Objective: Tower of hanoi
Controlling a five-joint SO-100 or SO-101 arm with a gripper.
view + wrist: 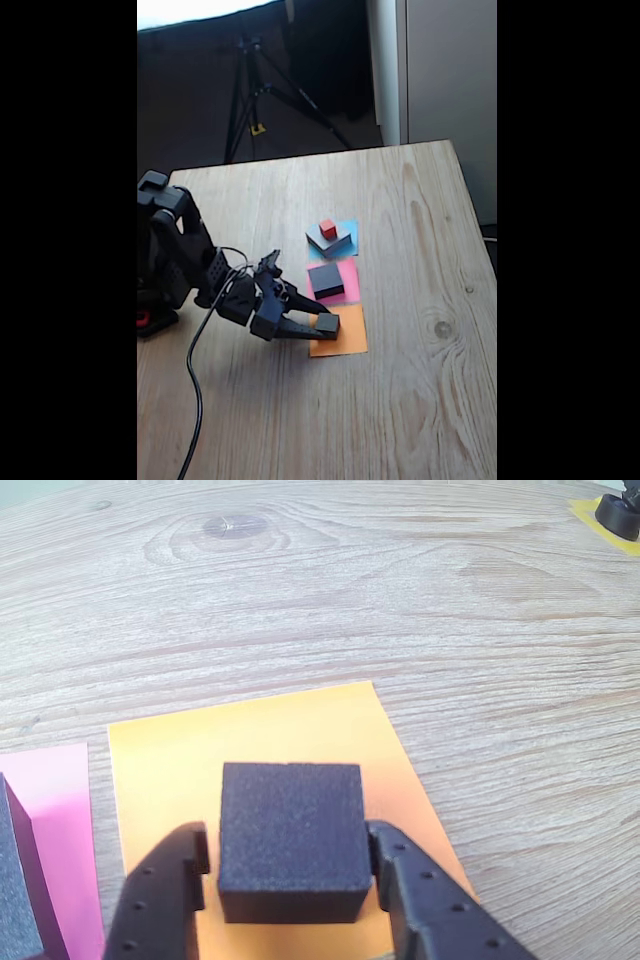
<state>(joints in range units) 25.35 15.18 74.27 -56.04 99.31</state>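
Wooden counter (pixel 420 380): we see the end effector (pixel 290 865) gripping the small black cube (pixel 291 842) over the orange square (pixel 260 740), likely its next peg.

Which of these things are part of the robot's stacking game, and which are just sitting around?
Part of the game:
- grey slab
- tiny red cube, on top of the grey slab
- black slab
- small black cube, between the gripper fingers
- blue paper, pink paper and orange paper squares

Just sitting around:
- tripod
- table
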